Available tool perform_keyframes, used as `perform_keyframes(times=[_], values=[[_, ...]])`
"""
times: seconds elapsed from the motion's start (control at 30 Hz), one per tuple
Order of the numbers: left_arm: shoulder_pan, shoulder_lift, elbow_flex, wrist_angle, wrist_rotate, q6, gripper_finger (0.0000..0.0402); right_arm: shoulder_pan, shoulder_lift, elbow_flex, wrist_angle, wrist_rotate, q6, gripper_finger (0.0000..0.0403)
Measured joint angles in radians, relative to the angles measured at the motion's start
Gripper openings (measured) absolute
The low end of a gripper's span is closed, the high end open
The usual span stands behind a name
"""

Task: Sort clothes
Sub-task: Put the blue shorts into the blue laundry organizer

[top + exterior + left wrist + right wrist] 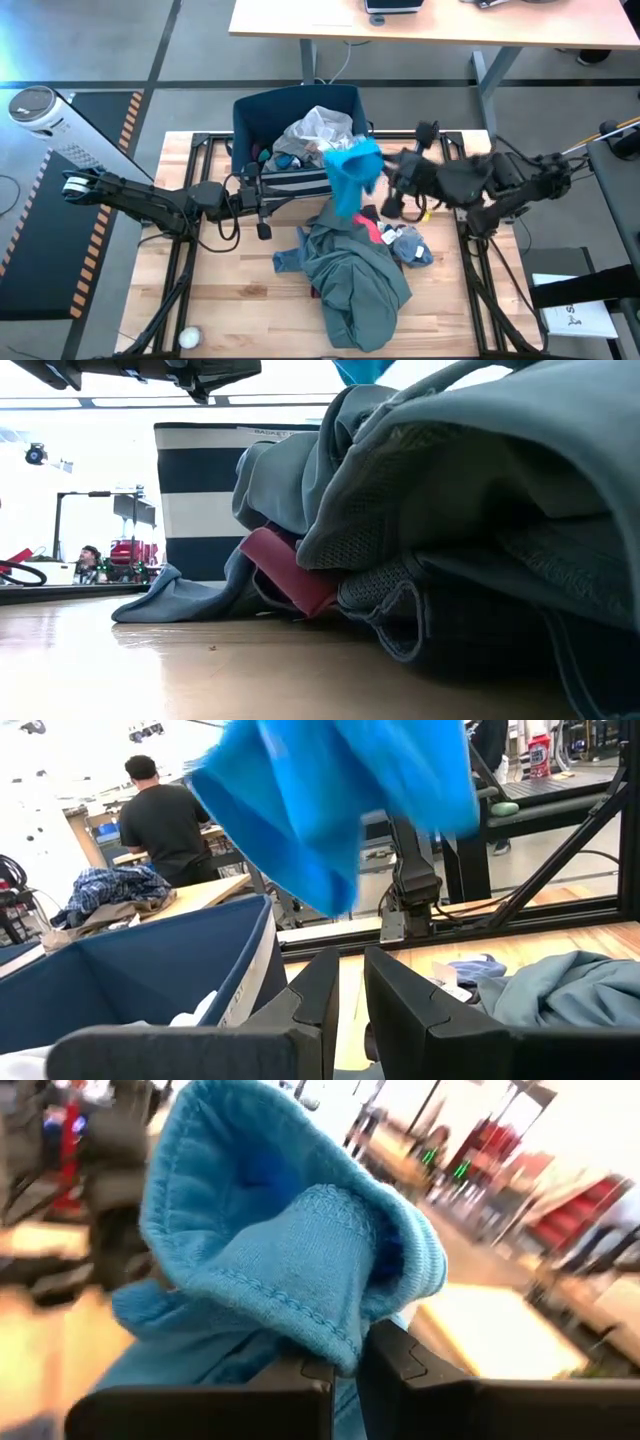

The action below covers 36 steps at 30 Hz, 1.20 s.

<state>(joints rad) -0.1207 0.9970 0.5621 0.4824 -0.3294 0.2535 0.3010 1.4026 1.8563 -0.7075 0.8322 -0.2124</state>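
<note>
We start with the wooden desk [240, 310], which carries everything, and at its far edge stands the navy fabric bin [262, 112] with white stripes, already holding a crumpled white garment [318, 128] and some darker pieces. In front of the bin lies the heap not yet sorted: the large teal-green garment [355, 280] spread on top, with a red piece [285, 572] tucked under its fold and small blue and grey pieces [410, 245] just beside it toward the right arm. The right gripper [385, 185] hangs above the desk between the heap and the bin, its jaws pinched on a bright blue garment [352, 172] that dangles near the bin's front rim; we judge it is being carried over so it can be dropped in with the rest. The left gripper [262, 205] waits low, just in front of the bin's front wall, jaws drawn close together with only a thin gap and nothing between them, probably kept clear of the path. A printed line runs along the bin's top band in the low view, but we cannot read it with confidence.
</note>
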Motion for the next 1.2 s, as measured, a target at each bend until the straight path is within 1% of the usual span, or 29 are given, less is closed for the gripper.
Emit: perform_keyframes(times=[0.1,0.17,0.37,0.53,0.6,0.87,1.03,1.2], values=[[0.0,0.0,0.0,0.0,0.0,0.0,0.0039,-0.054,0.047,0.087,0.063,-0.005,-0.122,0.0003],[0.0,0.0,0.0,0.0,0.0,0.0,0.0039,-0.106,0.087,0.16,0.067,-0.047,-0.157,0.0003],[0.0,0.0,0.0,0.0,-0.001,0.0,0.0039,-0.297,0.229,0.344,0.024,-0.281,-0.167,0.0003],[0.0,0.0,0.0,0.001,-0.001,0.004,0.0039,-0.455,0.372,0.464,-0.023,-0.43,-0.156,0.0003],[0.0,0.0,0.0,0.0,-0.001,0.012,0.0039,-0.508,0.427,0.495,-0.043,-0.469,-0.147,0.0003],[0.0,0.0,0.0,0.0,-0.001,0.023,0.0039,-0.687,0.592,0.495,-0.16,-0.656,-0.059,0.0003],[0.0,0.0,0.0,0.005,-0.001,0.031,0.0039,-0.747,0.707,0.495,-0.203,-0.719,-0.023,0.0003],[0.0,0.0,0.0,0.005,-0.001,0.035,0.0039,-0.777,0.804,0.495,-0.252,-0.807,0.022,0.0003]])
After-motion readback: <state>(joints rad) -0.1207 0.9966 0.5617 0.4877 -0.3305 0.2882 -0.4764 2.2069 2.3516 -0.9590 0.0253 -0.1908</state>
